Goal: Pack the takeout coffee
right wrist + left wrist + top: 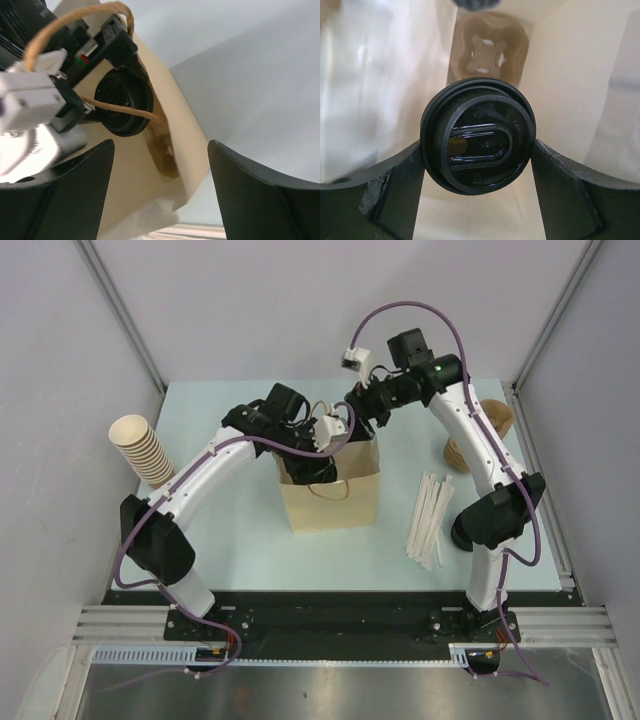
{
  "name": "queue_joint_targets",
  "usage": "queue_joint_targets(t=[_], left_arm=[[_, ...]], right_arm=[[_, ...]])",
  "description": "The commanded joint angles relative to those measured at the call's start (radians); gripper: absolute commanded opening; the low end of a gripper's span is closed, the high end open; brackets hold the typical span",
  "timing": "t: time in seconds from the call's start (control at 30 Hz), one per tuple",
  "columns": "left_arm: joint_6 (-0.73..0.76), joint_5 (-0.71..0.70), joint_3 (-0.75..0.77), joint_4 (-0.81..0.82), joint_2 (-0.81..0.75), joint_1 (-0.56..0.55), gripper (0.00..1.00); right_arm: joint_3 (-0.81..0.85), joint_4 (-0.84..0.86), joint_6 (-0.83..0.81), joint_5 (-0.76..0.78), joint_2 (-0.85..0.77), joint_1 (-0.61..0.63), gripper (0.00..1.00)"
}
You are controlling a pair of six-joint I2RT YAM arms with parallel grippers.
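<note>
My left gripper (316, 454) is down in the mouth of the tan paper bag (332, 498). In the left wrist view the gripper (478, 146) is shut on the takeout coffee, whose black lid (477, 141) hides the paper cup below. The brown pulp carrier tray (487, 52) lies on the bag's floor, below the cup. My right gripper (353, 410) is open at the bag's back right rim. In the right wrist view the gripper (160, 145) has the bag's edge (187, 135) between its fingers, not pinched. The lid (122, 102) and the tray (162, 147) show there too.
A tall stack of nested tan cups (141, 449) lies at the left. Wrapped white sticks (430, 516) lie to the right of the bag. More brown pulp carriers (496, 423) sit at the far right behind the right arm. The bag's twine handle (107, 106) crosses near my left wrist.
</note>
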Motion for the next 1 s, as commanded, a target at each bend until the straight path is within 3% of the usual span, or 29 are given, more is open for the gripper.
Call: queue_joint_targets(t=[0.0, 0.13, 0.2, 0.23, 0.33, 0.5, 0.67, 0.83, 0.97], left_arm=[[0.026, 0.016, -0.034, 0.014, -0.069, -0.001, 0.12], [0.015, 0.010, -0.082, 0.043, -0.088, -0.001, 0.12], [0.009, -0.002, -0.095, 0.066, -0.097, -0.001, 0.12], [0.003, -0.005, -0.105, 0.075, -0.104, 0.000, 0.12], [-0.020, -0.025, -0.135, 0.113, -0.137, 0.009, 0.12], [-0.103, -0.019, -0.186, 0.205, -0.193, 0.065, 0.11], [-0.128, -0.034, -0.307, 0.360, -0.276, 0.069, 0.10], [-0.128, -0.111, -0.439, 0.469, -0.328, 0.069, 0.09], [-0.103, -0.163, -0.603, 0.593, -0.428, 0.069, 0.08]], right_arm=[[-0.055, 0.098, -0.062, -0.013, -0.024, 0.013, 0.79], [-0.073, 0.100, -0.100, -0.001, 0.002, 0.045, 0.70], [-0.091, 0.111, -0.101, 0.007, 0.005, 0.063, 0.59], [-0.095, 0.133, -0.094, 0.010, 0.004, 0.065, 0.37], [-0.098, 0.189, -0.016, 0.053, -0.006, 0.057, 0.00], [-0.171, 0.299, 0.135, 0.084, -0.104, 0.007, 0.00], [-0.448, 0.599, 0.294, 0.143, -0.291, 0.028, 0.00], [-0.676, 0.849, 0.301, 0.366, -0.493, 0.143, 0.00], [-0.795, 0.943, 0.267, 0.556, -0.576, 0.227, 0.00]])
